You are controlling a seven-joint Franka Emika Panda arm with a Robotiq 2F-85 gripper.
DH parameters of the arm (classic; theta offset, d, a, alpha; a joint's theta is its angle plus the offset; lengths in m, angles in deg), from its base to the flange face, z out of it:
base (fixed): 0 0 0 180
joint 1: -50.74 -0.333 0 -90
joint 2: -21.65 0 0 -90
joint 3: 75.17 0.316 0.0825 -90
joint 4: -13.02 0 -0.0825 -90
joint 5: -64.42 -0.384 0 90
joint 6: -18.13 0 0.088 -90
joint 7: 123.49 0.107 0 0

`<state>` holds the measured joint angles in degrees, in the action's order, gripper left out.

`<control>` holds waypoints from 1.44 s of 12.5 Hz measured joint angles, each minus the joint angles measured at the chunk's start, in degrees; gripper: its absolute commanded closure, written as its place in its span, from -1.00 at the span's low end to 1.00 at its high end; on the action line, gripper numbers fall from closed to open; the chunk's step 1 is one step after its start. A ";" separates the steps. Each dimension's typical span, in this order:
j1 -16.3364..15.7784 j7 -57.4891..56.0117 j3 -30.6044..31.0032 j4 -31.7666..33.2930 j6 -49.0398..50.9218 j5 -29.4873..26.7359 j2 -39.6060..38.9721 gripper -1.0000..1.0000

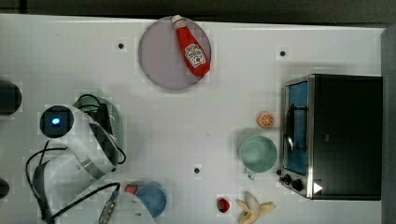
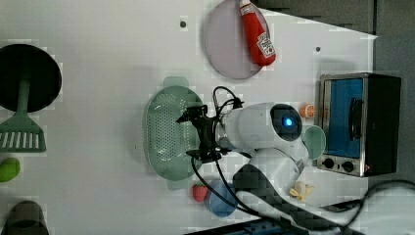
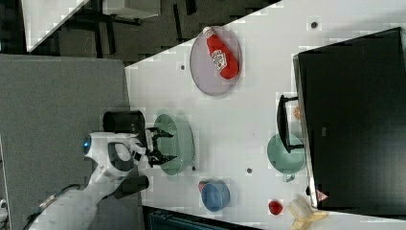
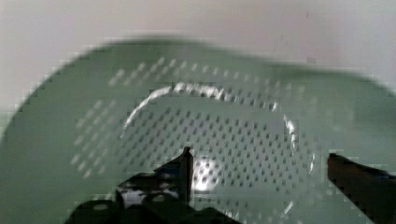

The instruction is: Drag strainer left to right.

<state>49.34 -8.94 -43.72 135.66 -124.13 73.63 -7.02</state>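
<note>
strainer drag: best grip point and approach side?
Grip the strainer by its thin rim wall, coming from above with one finger inside the bowl and one outside. It sits upright, mouth open to the top, too wide to span, so the rim is probably the only pinchable part. The open gripper hangs over the rim on the left view's right, empty.

My arm [image 2: 259, 129] reaches in from the left view's lower right, the white wrist bent so that my pincer [image 2: 195, 134] points toward the left view's left. Its two black fingers [image 4: 180, 170] stand spread wide apart, with nothing gripped between them. Dark cables loop beside my wrist.
</note>
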 measured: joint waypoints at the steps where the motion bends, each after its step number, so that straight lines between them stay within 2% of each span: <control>1: -0.09 0.17 -0.73 -0.11 -1.43 -0.57 -1.90 -1.00; 5: -2.19 0.90 -5.27 0.90 -4.45 0.86 -4.81 -1.00; 9: -1.90 1.68 -5.92 1.45 -5.71 1.72 -4.56 -1.00; 11: -1.42 2.07 -7.04 2.24 -6.49 -0.17 -4.39 -1.00; 13: 0.08 2.07 -6.64 3.80 -6.10 0.78 -3.19 -1.00; 18: -0.21 2.07 -9.51 7.39 -6.94 -0.12 2.62 -1.00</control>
<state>49.13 -6.87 -53.24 143.05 -131.07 73.51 -4.41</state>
